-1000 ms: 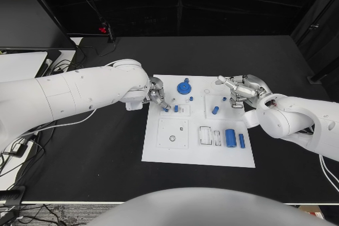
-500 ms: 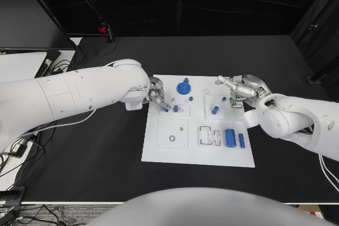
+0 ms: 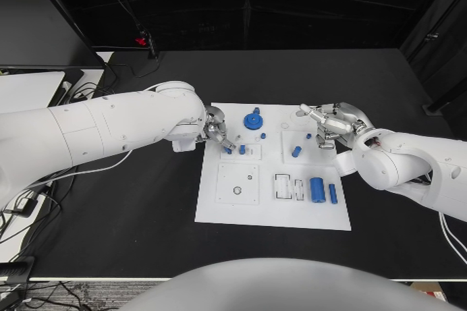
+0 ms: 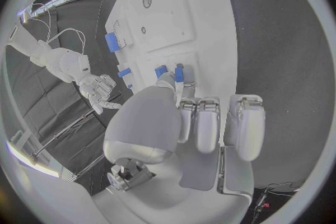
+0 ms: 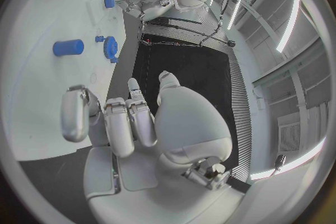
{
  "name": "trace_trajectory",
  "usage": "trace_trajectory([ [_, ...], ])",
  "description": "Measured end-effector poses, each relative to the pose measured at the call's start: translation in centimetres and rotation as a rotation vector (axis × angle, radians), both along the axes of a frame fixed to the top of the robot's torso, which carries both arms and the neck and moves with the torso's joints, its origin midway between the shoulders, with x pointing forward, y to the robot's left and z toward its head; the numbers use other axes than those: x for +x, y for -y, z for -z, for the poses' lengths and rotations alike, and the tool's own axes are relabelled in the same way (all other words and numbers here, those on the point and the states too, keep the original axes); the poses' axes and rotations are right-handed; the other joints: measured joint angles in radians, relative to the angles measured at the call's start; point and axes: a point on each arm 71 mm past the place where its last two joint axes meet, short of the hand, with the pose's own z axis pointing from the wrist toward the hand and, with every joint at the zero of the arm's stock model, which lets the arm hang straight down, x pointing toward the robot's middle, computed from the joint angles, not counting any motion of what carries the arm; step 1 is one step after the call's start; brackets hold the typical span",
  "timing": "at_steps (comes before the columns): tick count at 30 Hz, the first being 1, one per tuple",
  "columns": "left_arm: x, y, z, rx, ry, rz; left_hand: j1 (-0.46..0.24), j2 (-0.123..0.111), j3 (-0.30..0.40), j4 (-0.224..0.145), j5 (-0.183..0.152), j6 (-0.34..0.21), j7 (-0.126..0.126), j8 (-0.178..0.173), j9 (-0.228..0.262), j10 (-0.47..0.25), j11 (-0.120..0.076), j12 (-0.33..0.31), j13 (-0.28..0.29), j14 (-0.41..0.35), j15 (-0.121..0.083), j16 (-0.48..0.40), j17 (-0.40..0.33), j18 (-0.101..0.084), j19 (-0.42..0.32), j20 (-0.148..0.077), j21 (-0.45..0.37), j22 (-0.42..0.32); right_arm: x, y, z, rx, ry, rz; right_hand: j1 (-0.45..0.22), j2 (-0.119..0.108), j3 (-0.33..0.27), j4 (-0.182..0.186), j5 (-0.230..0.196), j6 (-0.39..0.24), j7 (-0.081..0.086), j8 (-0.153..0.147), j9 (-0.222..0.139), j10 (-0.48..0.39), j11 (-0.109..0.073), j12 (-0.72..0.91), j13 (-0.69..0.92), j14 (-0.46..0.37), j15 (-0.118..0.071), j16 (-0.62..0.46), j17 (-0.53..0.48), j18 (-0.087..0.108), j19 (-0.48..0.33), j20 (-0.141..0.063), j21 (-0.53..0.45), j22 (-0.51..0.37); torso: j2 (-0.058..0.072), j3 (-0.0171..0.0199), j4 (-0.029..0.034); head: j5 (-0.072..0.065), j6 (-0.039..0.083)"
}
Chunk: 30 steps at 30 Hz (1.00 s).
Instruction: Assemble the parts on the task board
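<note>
The white task board [image 3: 255, 213] lies mid-table. My left hand [image 3: 216, 130] reaches over its upper left part, and its fingertips pinch a small blue peg [image 3: 229, 150] right at the board's surface; a second peg [image 3: 242, 149] stands just beside it. The left wrist view shows both pegs [image 4: 178, 73] at my fingertips [image 4: 183, 88]. My right hand [image 3: 331, 125] hovers over the board's upper right edge, fingers apart and holding nothing. Below it lies a short blue piece [image 3: 297, 151]. A blue gear [image 3: 254, 121] sits at the board's top.
A large blue cylinder [image 3: 317, 189] and a slimmer blue piece [image 3: 333, 193] lie at the board's lower right. Two tiny blue pins [image 3: 262, 135] [image 3: 310, 136] stand near the top. Cables and a white surface [image 3: 24, 88] sit at the table's far left.
</note>
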Motion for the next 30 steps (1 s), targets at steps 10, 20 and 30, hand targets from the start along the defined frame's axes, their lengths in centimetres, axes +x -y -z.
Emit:
trace_trajectory([
  [10, -0.03, -0.04, -0.02, 0.006, -0.002, 0.000, -0.129, 0.001, -0.053, 0.002, -0.058, -0.012, 0.000, 0.005, -0.007, 0.006, 0.002, -0.002, -0.004, 0.002, 0.005, 0.000, 0.000, 0.000, 0.000, 0.000, 0.000, 0.000, 0.01, -0.02, 0.01, 0.000, 0.000, 0.000, 0.000, 0.000, -0.006, 0.001, 0.000, -0.003, -0.003, 0.000, 0.000, 0.000, 0.000, 0.000, 0.000, 0.000, 0.000, 0.000, 0.000, 0.000, 0.000, 0.000, 0.000, 0.000, 0.000, 0.0001, 0.0002, 0.002, 0.000],
  [20, -0.08, -0.10, -0.03, 0.006, -0.002, 0.000, -0.162, 0.011, -0.075, 0.001, -0.082, -0.020, 0.002, 0.025, -0.005, 0.006, 0.002, -0.002, -0.004, -0.002, 0.008, 0.000, 0.000, 0.000, 0.000, 0.007, 0.000, 0.000, 0.01, 0.01, 0.02, 0.000, 0.000, 0.000, 0.000, 0.000, -0.006, 0.001, 0.000, -0.003, -0.003, 0.000, 0.000, 0.000, 0.000, 0.000, 0.000, 0.000, 0.000, 0.000, 0.000, 0.000, 0.000, 0.000, 0.000, 0.000, 0.000, -0.0002, 0.0002, 0.003, 0.000],
  [30, -0.23, -0.23, 0.05, 0.003, -0.003, 0.000, -0.151, 0.013, -0.075, 0.001, -0.075, -0.020, 0.001, 0.049, 0.008, 0.005, 0.002, -0.002, -0.004, -0.002, 0.008, 0.000, 0.000, 0.000, 0.000, 0.007, 0.000, 0.000, 0.02, 0.05, 0.03, -0.001, -0.001, 0.001, 0.000, 0.000, -0.006, 0.001, 0.000, -0.003, -0.003, 0.000, 0.000, 0.000, 0.000, 0.000, 0.000, 0.000, 0.000, 0.000, 0.000, 0.000, 0.000, 0.000, 0.000, 0.000, 0.000, -0.0002, 0.0002, 0.003, 0.003],
])
